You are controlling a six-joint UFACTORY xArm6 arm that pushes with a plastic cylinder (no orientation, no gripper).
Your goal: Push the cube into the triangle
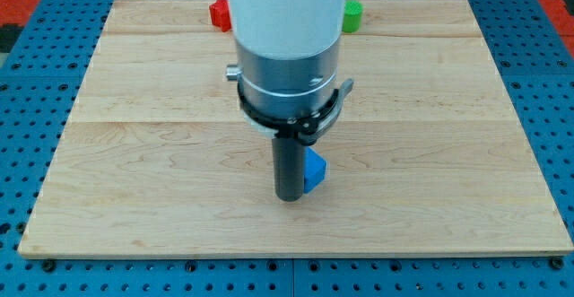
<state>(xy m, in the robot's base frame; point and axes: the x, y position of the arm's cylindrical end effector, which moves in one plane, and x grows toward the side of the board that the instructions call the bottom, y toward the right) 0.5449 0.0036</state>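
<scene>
A blue block (314, 171), partly hidden by my rod, lies on the wooden board (134, 153) just below the middle; its shape looks like a cube or wedge, I cannot tell which. My tip (289, 197) stands right against the blue block's left side, touching it. A red block (220, 13) sits at the view's top, left of the arm's body, partly hidden. A green block (352, 15) sits at the view's top, right of the arm's body; it looks round.
The arm's white and grey body (287, 55) covers the top middle of the board and may hide other blocks. A blue pegboard surface (27, 82) surrounds the board on all sides.
</scene>
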